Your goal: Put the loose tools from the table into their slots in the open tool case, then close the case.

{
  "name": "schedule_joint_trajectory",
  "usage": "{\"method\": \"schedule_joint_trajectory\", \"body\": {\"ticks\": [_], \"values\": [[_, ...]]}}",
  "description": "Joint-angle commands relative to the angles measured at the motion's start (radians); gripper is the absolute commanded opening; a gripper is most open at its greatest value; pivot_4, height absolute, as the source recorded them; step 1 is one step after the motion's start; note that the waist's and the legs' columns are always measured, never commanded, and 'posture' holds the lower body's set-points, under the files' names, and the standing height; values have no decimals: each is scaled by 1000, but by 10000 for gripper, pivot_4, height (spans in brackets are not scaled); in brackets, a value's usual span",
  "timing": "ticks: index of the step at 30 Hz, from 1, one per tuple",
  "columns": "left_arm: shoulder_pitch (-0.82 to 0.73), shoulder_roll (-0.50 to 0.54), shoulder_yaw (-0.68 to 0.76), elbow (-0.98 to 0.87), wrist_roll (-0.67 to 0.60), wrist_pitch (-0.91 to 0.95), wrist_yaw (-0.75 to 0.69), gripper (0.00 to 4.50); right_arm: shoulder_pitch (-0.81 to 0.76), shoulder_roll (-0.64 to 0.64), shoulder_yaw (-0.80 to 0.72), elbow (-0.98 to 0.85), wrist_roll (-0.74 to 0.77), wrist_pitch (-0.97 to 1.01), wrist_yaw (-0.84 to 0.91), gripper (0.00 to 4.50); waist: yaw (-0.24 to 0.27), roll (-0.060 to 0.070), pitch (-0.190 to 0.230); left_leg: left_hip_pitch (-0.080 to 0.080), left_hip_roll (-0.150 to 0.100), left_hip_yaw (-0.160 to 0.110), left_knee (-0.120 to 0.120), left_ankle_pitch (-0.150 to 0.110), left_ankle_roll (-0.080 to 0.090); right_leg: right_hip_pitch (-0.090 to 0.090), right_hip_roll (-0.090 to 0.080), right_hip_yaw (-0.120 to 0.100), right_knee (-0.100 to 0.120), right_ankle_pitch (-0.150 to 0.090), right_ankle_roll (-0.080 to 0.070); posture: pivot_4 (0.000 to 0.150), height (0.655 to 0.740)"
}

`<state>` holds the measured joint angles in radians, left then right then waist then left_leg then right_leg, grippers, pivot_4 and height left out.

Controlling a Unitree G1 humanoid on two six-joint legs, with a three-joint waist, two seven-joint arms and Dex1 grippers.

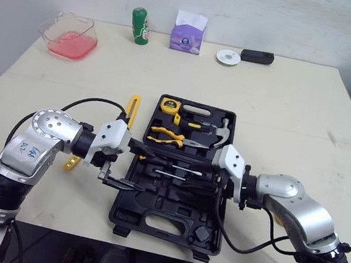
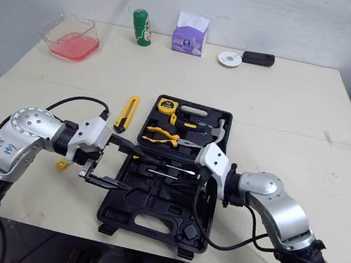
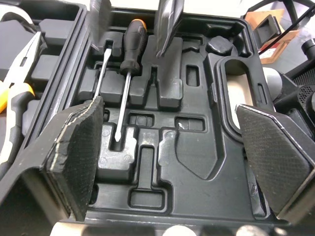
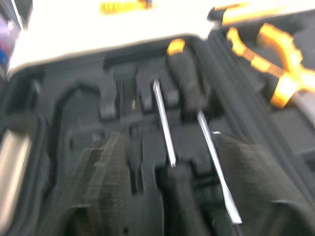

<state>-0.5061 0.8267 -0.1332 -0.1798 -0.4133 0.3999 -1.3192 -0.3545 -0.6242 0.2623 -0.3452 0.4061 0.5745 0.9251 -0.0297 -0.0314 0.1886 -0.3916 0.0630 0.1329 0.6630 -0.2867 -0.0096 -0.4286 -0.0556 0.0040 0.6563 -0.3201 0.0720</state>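
Nearest us, the black plastic tool case (image 1: 126, 211) lies open flat on the table (image 1: 283, 107), its carry-handle half closest. Over that half the left tool (image 1: 145, 172) hovers with its two fingers spread wide, the mesh pads (image 3: 78, 147) holding nothing. My read is that it's lined up above the empty moulded recesses, ready to press or steady. From the case's right side the right tool (image 1: 215, 175) hangs over the screwdriver slots; its fingers look spread too, gripping nothing I can make out. Between the two, a black-handled screwdriver with an orange cap (image 3: 129, 54) sits in its groove, a slimmer bare-shafted screwdriver (image 3: 102, 73) just beside it. On to the far half of the case: yellow-handled pliers (image 1: 165, 135), a steel-headed hammer (image 1: 217, 137) and a yellow tape measure (image 1: 170, 105), all bedded in. And just off the case's left edge, a yellow utility knife (image 2: 126, 113) lies loose on the table. That's part of the job outstanding, I'd say, before the lid comes over.
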Motion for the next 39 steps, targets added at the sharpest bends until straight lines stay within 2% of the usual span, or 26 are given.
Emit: {"method": "schedule_joint_trajectory", "body": {"ticks": [1,2,3,22,30,35,39], "values": [[-6,-3,6,-25,2,0,10,45000,3,35,-17,-4,25,-39,20,6840,-1,0,0,0,0,0,0,0,0,0,0,0,0,0,0,1500,7244],[-5,-3,6,-29,1,3,12,45000,6,45,-23,-1,36,-30,19,1183,-1,0,0,0,1,0,0,0,0,0,0,0,0,0,0,1500,7244],[-5,-3,6,-32,0,5,13,45000,8,51,-27,0,43,-23,19,386,0,0,0,0,1,0,0,0,-1,0,0,0,0,0,0,1500,7244],[-28,-14,3,-16,9,2,23,45000,3,45,44,156,-118,-8,-38,386,0,-1,-1,1,1,0,1,0,-1,1,-1,0,2,0,0,1500,7244],[-36,-36,-5,1,30,-9,36,45000,39,-14,134,194,-215,45,-76,386,3,-11,-16,6,1,-1,1,-2,2,6,-4,-1,1,0,-1,1500,7244],[-33,-41,-2,6,36,-14,37,45000,66,-3,107,183,-209,32,-106,386,3,-11,-21,25,2,-8,-1,-11,5,32,-6,-9,-10,-3,-5,1500,7244],[-14,-42,10,6,29,3,54,45000,68,36,6,119,-122,12,-117,386,4,-10,-25,24,2,-13,-1,-13,4,35,-10,-13,-13,-3,-6,1500,7244]]}}
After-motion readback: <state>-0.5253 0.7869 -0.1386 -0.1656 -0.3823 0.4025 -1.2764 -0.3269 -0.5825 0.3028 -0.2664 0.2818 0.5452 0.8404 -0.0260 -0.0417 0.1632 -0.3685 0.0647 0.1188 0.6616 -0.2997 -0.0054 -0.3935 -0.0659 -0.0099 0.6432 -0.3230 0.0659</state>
